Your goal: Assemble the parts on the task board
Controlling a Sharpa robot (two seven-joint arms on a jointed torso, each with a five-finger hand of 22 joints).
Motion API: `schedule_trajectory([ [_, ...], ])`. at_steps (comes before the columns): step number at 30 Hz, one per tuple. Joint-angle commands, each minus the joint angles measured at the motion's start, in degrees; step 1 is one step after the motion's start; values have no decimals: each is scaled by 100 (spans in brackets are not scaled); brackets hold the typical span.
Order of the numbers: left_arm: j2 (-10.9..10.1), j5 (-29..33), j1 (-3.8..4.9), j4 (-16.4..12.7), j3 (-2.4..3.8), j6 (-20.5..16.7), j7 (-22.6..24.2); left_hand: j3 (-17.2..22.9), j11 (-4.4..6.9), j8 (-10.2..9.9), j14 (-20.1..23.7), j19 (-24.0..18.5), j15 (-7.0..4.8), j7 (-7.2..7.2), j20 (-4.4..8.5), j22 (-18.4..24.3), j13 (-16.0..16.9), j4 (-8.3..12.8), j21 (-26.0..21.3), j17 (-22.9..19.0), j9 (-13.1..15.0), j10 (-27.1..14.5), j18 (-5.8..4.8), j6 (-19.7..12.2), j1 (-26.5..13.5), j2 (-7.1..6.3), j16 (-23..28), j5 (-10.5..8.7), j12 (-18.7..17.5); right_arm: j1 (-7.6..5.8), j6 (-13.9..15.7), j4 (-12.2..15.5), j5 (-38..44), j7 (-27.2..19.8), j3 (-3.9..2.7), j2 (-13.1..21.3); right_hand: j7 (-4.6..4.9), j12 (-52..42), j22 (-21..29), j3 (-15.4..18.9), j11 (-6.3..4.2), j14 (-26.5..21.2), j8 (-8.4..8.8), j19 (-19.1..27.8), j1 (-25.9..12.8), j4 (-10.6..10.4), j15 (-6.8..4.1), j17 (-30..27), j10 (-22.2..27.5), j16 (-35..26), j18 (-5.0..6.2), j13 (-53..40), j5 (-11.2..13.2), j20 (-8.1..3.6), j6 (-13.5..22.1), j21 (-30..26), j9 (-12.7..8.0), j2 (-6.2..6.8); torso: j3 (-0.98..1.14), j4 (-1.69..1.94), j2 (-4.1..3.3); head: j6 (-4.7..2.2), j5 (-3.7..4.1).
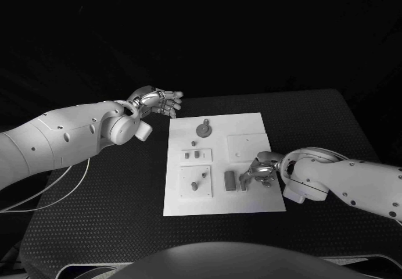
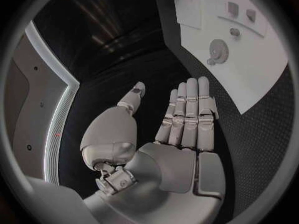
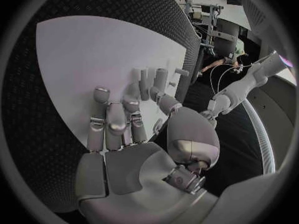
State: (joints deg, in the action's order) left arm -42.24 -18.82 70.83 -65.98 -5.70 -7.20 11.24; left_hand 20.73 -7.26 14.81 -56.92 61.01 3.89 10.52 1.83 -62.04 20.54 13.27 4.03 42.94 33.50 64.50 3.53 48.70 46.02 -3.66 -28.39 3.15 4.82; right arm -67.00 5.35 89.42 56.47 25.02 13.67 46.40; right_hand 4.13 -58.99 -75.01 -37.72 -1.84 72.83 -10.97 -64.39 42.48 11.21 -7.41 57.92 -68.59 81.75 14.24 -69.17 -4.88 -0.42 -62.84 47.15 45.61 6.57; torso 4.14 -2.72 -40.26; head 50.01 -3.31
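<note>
The left robot hand (image 1: pixel 159 101) hovers above the black counter (image 1: pixel 100 192) just beyond the far left corner of the task board (image 1: pixel 251 203), its arm reaching in from the left. In the left wrist view this robot hand (image 2: pixel 187 119) is flat and open, fingers straight and side by side, thumb apart, holding nothing.

The right arm comes in from the right and bends back so that the right robot hand (image 1: pixel 261 170) is low over the near right part of the board. Its fingers point down toward a dark upright block (image 1: pixel 230 179) and a thinner piece just beside it. From the head view I cannot tell whether the fingers touch either piece.

The right wrist view gives a closer look: the right robot hand (image 3: pixel 118 129) has its fingers curled over the white board (image 3: pixel 93 55), with short grey pegs (image 3: pixel 152 77) standing just past the fingertips. The fingers are apart and nothing is visibly pinched between them, though contact at the tips is hard to judge.

The head view alone shows the whole layout: a round part with a knob (image 1: pixel 204 128) at the far end, a small plate with two short pegs (image 1: pixel 196 155) in the middle, a square plate (image 1: pixel 248 146) to its right, and another plate with a peg (image 1: pixel 195 181) nearer the robot. The left wrist view shows the round part (image 2: pixel 218 50) from the side.
</note>
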Motion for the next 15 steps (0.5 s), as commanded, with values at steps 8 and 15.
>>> schedule_trajectory([
  [8,6,37,7,-8,5,76,30,-4,-4,-19,19,-47,3,-15,-10,5,-6,36,-6,9,-7,-29,60,-32,-17,41,35,-32,-18,5,296,-59,73,-322,-3,20,18,-33,-105,-44,-8,39,1,-40,45,-1,-17,57,10,-2,76,7,36,-11,-8,-24,11,-61,1,1,1,-1,-3],
  [15,10,37,7,-11,5,86,26,-3,-4,-19,19,-47,3,-15,-10,6,-6,38,-6,10,-6,-29,60,-32,-18,42,36,-32,-18,5,269,-86,73,-374,-3,-6,11,-50,-109,-63,-16,68,-23,-43,150,172,-18,80,-16,11,76,14,37,-17,-26,-16,26,-423,-2,2,-2,-1,1],
])
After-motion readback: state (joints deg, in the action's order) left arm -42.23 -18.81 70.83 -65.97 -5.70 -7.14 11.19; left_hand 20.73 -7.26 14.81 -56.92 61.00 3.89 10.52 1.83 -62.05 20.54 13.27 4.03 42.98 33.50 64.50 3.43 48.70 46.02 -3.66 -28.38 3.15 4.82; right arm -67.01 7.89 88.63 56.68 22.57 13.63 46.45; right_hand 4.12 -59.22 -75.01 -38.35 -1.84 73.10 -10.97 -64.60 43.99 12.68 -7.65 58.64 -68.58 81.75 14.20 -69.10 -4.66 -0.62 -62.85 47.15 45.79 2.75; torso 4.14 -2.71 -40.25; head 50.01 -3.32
